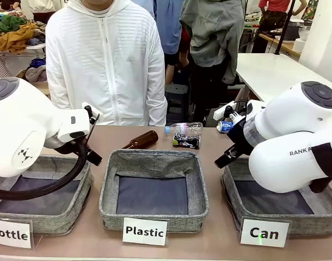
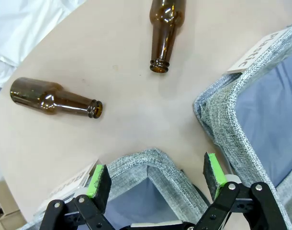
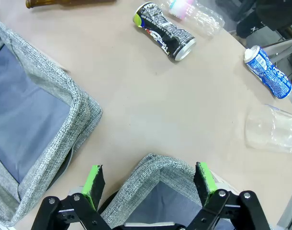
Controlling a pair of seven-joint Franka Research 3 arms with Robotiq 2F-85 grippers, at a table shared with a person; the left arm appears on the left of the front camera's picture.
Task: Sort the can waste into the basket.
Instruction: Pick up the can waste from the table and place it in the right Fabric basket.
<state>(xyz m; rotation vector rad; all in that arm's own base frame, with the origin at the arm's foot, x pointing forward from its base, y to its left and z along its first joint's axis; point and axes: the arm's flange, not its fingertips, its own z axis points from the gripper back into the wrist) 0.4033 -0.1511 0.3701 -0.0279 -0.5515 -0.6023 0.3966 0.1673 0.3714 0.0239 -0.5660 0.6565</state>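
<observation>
On tan surface [image 3: 151,110] beyond baskets, black can [image 3: 164,31] and blue can [image 3: 268,72] lie on sides, well apart. Thin dented aluminium: likely light, slick, easily crushed, prone to roll; best pinched across mid-body. Basket: soft woven grey fabric. Right gripper [image 3: 148,175] spread wide, empty, above basket corner. Left gripper [image 2: 156,175] likewise released.

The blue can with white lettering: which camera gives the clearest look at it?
The right wrist view: the blue can lies whole on the table there, lettering visible. In the front view it is a small patch, far off, beside the right arm. The left wrist view faces brown bottles.
</observation>
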